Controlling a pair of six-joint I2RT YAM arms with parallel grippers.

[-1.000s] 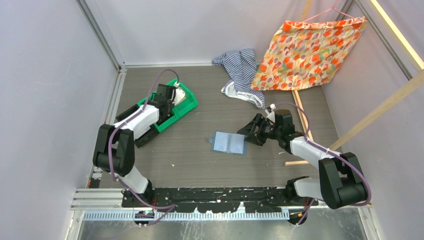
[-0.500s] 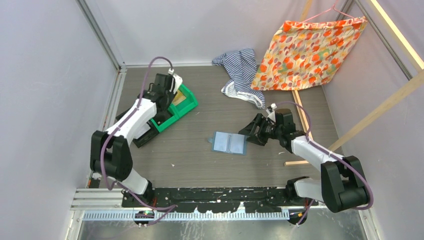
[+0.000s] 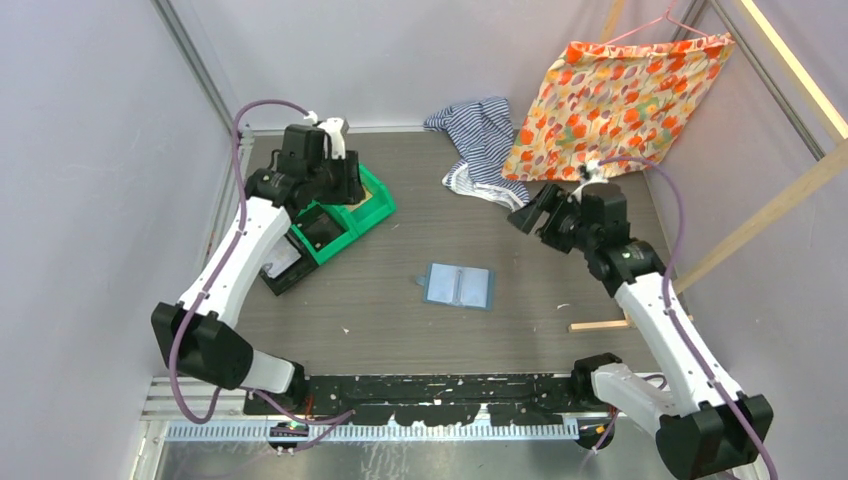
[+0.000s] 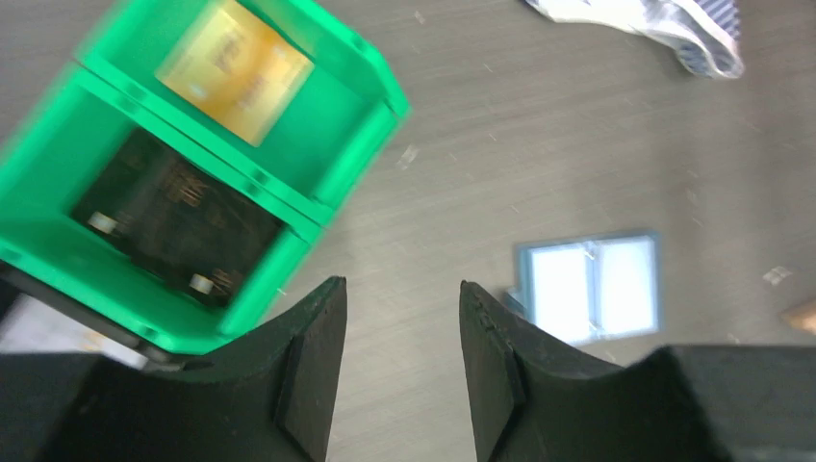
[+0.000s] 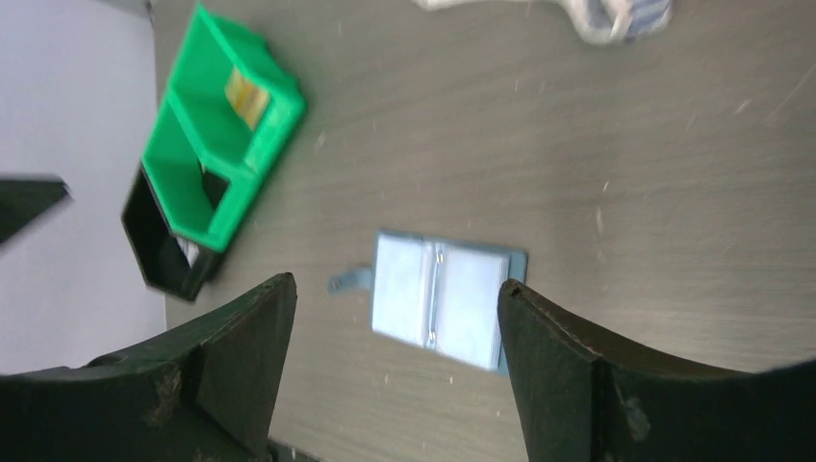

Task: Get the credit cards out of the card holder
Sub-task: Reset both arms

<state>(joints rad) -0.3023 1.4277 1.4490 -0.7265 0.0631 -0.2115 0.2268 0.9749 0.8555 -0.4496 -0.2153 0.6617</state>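
Observation:
The slate-blue card holder [image 3: 458,286] lies spread open and flat on the table, apart from both arms. It also shows in the wrist views as the card holder [image 4: 589,289] and card holder [image 5: 441,298], its clear pockets pale. A gold card [image 4: 236,72] lies in one compartment of the green bin [image 4: 370,115], a dark card [image 4: 178,217] in the other. My left gripper [image 3: 343,180] hangs open above the bin, and nothing sits in the left gripper [image 4: 402,289]. My right gripper [image 3: 527,215] is raised right of the holder. That right gripper [image 5: 396,284] is open and empty.
The green bin [image 3: 385,205] stands at the left with a black tray [image 3: 283,268] beside it. A striped cloth [image 3: 485,140] and an orange floral cloth [image 3: 620,105] on a hanger lie at the back. A wooden slat [image 3: 600,240] runs along the right side.
The left arm rose from the green bin and its jaws opened. The right arm lifted up and back from the card holder, opening wider. The holder stayed put.

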